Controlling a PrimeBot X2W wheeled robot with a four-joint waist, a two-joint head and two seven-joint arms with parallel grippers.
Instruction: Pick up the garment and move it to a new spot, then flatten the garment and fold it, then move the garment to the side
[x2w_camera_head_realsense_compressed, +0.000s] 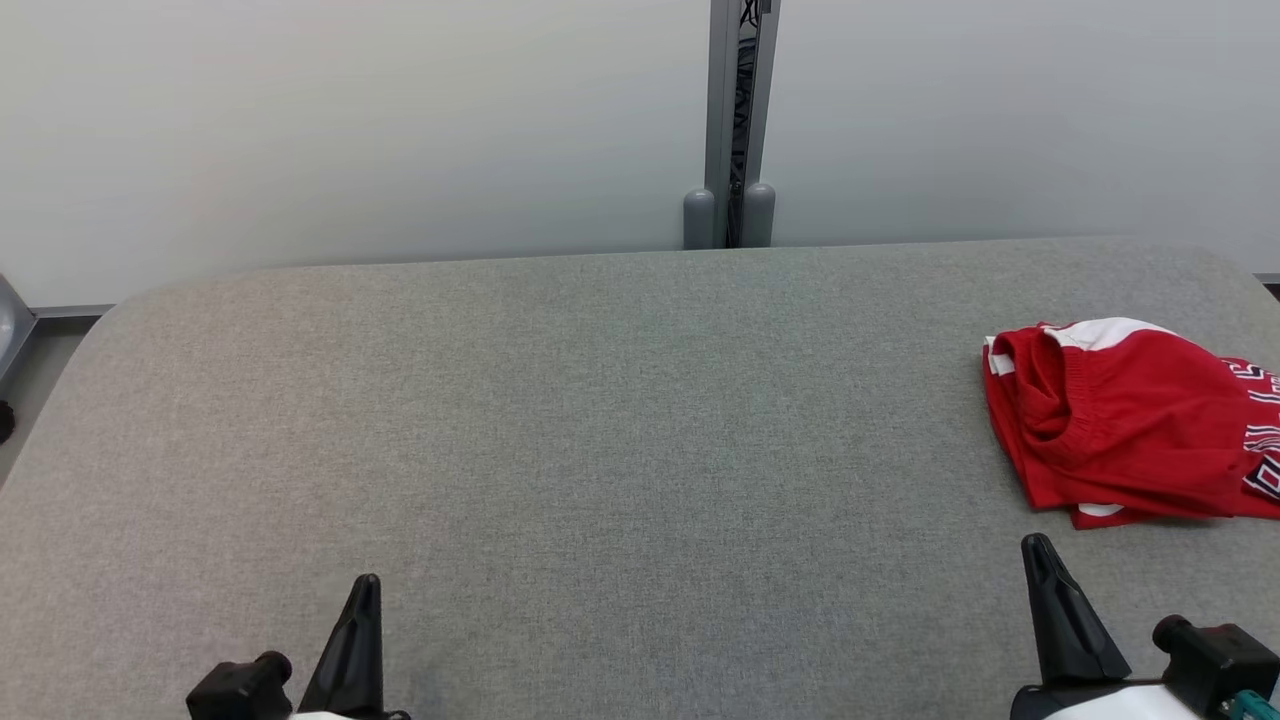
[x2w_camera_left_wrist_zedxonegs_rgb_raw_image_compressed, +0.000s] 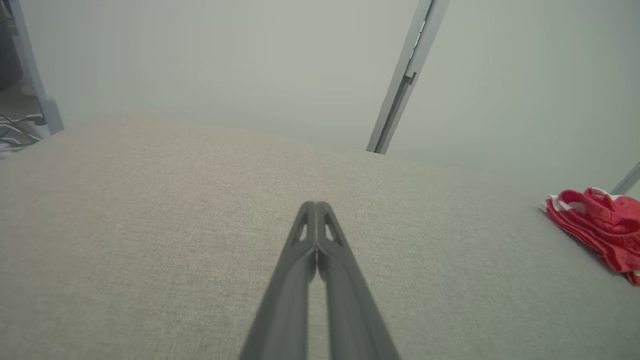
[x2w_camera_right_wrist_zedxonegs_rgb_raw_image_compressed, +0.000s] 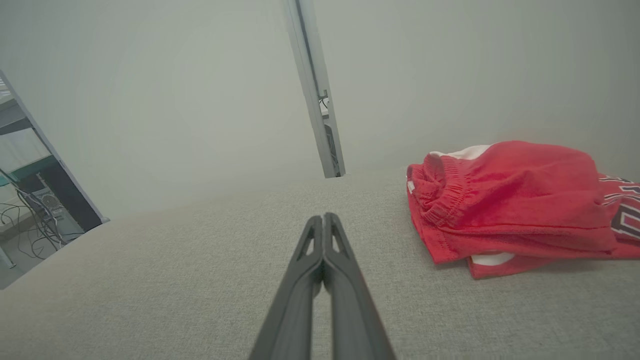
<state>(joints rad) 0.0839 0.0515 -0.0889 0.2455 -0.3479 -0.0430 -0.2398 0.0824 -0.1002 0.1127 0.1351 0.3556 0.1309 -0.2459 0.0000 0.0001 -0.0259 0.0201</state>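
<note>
Our left tool (x2w_camera_head_realsense_compressed: 367, 582) and right tool (x2w_camera_head_realsense_compressed: 1036, 541) sit closed, empty; the red-and-white cloth garment (x2w_camera_head_realsense_compressed: 1120, 420) lies loosely layered at the grey fabric bench's (x2w_camera_head_realsense_compressed: 600, 420) right side.

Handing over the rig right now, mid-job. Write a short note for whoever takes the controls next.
Left tool: shut, empty, over the near left of the table.
Right tool: shut, empty, over the near right, touching nothing.
Garment: red and white, in loose stacked layers at the table's right edge, just beyond the right tool.
Done: unclear; it may already be folded and set aside, or the job may not have begun.
Left: check the fold; if untidy, pick up, flatten, fold, move aside.
</note>
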